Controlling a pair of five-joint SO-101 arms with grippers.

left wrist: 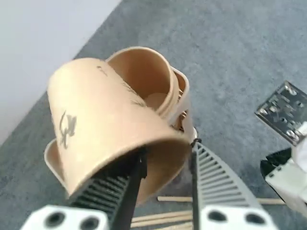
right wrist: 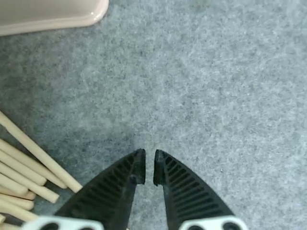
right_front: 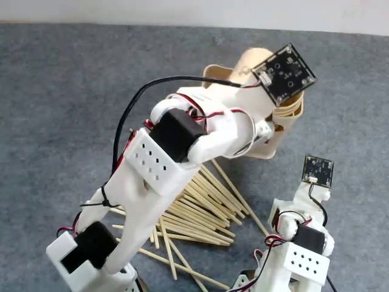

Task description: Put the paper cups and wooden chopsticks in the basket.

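Left tool [left wrist: 168, 155] has let go of a paper cup [left wrist: 100, 120] at the basket [right_front: 285, 121] (thin, light, crushable: grip gently). Right tool [right wrist: 149, 167], nearly together and empty, hovers beside the wooden chopsticks [right wrist: 29, 167].

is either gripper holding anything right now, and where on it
The left gripper holds nothing; its open fingers stand either side of a paper cup's wall near the rim, above the basket. The right gripper holds nothing.

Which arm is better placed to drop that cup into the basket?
Left. The left gripper has its open fingers either side of the wall of the paper cup at the basket, beside a second cup already inside. The right gripper sits low over bare mat near the chopsticks, empty.
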